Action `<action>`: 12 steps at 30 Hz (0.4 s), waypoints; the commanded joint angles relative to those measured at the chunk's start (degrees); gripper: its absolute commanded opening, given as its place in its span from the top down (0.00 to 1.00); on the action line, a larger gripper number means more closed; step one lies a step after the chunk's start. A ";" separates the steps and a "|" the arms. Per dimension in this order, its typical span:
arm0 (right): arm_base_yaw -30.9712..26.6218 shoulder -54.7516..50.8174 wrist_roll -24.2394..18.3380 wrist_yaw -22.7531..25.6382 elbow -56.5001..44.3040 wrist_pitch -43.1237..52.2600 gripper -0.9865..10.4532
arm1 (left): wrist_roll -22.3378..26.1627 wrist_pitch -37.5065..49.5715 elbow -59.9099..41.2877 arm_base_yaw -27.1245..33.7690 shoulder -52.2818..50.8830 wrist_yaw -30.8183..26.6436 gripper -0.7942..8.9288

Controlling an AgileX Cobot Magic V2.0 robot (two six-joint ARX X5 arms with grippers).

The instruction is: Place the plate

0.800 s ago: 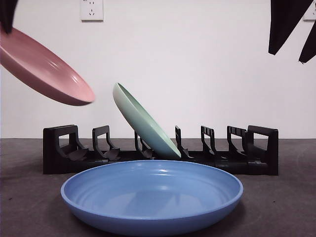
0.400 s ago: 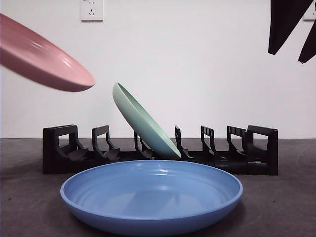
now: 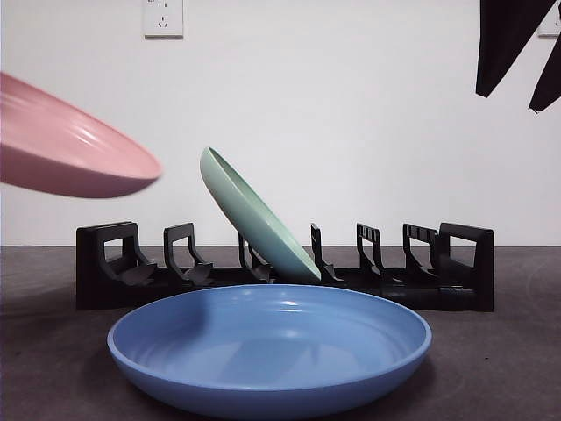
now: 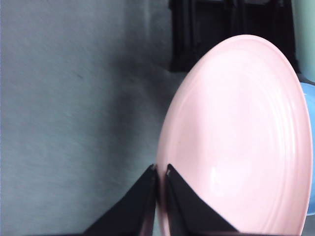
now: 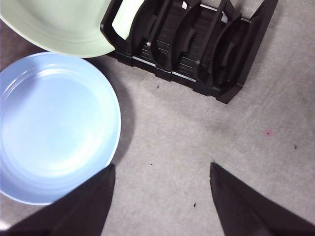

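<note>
plates: three, namely one pink plate [image 3: 70, 140], one green plate [image 3: 254, 219], one blue plate [image 3: 268, 351]
racks: one black rack [image 3: 285, 267]
grippers: two, namely the left gripper [image 4: 161, 172] and the right gripper [image 5: 162, 169]
wall sockets: one socket [image 3: 163, 16] in full, with the edge of something like a second at the front view's top right corner

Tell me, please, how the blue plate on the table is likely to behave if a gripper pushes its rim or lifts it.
The blue plate looks rigid and glossy, so it would probably slide across the table rather than bend. Its smooth rim may slip in a gripper. It sits flat and wide, so tipping seems unlikely, though a rim-only lift would likely tilt it, as with the pink plate.
</note>
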 commanded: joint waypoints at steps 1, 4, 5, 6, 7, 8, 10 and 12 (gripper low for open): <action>0.33 0.50 -0.55 0.13 0.50 0.50 0.65 | -5.53 3.37 -4.90 -0.24 -2.03 3.89 0.90; 0.33 0.50 -0.55 -0.17 0.50 0.50 0.65 | -8.87 7.37 -10.78 -0.74 -3.28 9.38 0.90; 0.33 0.50 -0.55 -0.15 0.50 0.48 0.65 | -9.84 8.68 -12.26 -1.03 -3.30 10.36 0.90; 0.33 0.50 -0.55 -0.17 0.50 0.48 0.65 | -10.62 10.03 -13.79 -1.42 -3.26 11.21 0.90; 0.33 0.48 -0.55 -0.17 0.50 0.46 0.65 | -11.52 11.39 -15.19 -1.95 -3.13 11.54 0.90; 0.33 0.48 -0.55 -0.17 0.50 0.46 0.65 | -12.28 12.46 -16.20 -2.43 -3.04 11.56 0.90; 0.33 0.48 -0.59 -0.15 0.50 0.44 0.65 | -14.10 14.53 -17.99 -4.00 -2.64 11.56 0.90; 0.33 0.48 -0.68 -0.15 0.50 0.46 0.65 | -14.84 16.04 -18.64 -5.42 -1.86 11.56 0.90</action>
